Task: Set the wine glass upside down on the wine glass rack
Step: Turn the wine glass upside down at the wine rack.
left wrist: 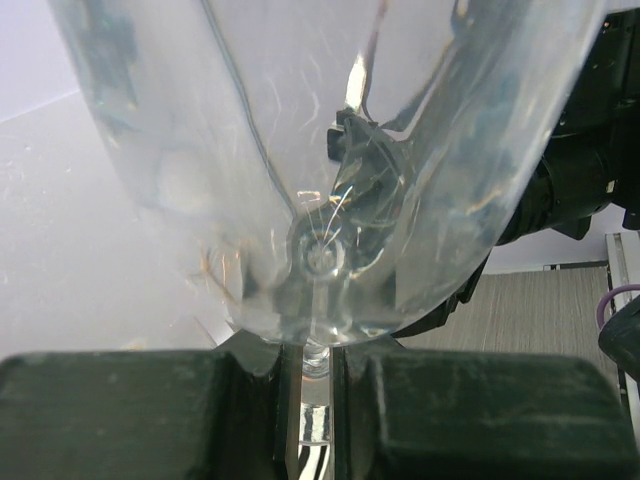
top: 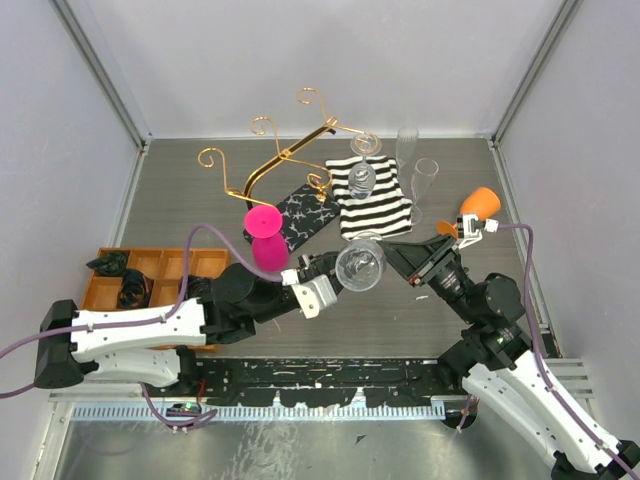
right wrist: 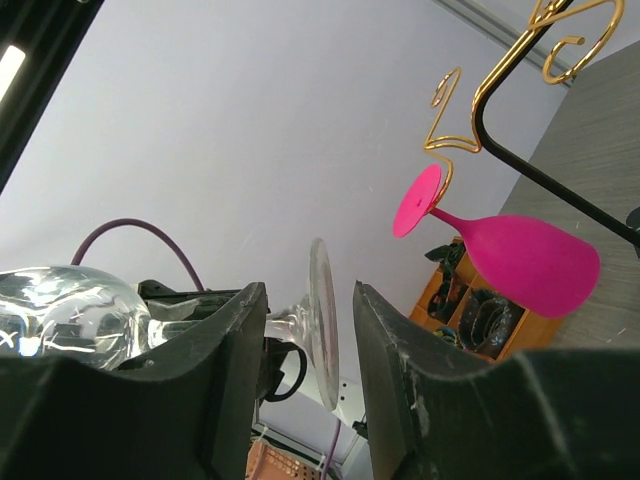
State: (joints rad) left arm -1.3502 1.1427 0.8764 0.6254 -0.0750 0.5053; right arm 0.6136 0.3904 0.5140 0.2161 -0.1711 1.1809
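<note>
Left gripper (left wrist: 315, 400) of mine was shut tight on the thin stem of the clear wine glass (top: 360, 265). I held that glass up in the air, standing upright, over the middle of the table (top: 200, 190), closer to the near edge. Its round bowl filled most of my left wrist view.

My right gripper (right wrist: 310, 320) was just beside it. Its two fingers (right wrist: 235, 380) stood partly apart, with the flat round foot (right wrist: 321, 300) of the glass in the gap between them. I saw a bit of space on each side of the foot, so they did not squeeze it.

The wine glass rack (top: 290, 155) stood toward the far edge, left of the middle, with its black base (top: 305, 215) flat on the table. My glass was apart from it, nearer to me. A pink glass (top: 268, 245) hung upside down from one gold hook.

Right of the rack lay a striped cloth (top: 385, 200) with a small clear glass (top: 362, 178) hanging upside down above it from another gold hook. Two tall thin glasses (top: 408, 150) stood near the far right corner. A wooden tray (top: 150, 265) sat by the left edge.
</note>
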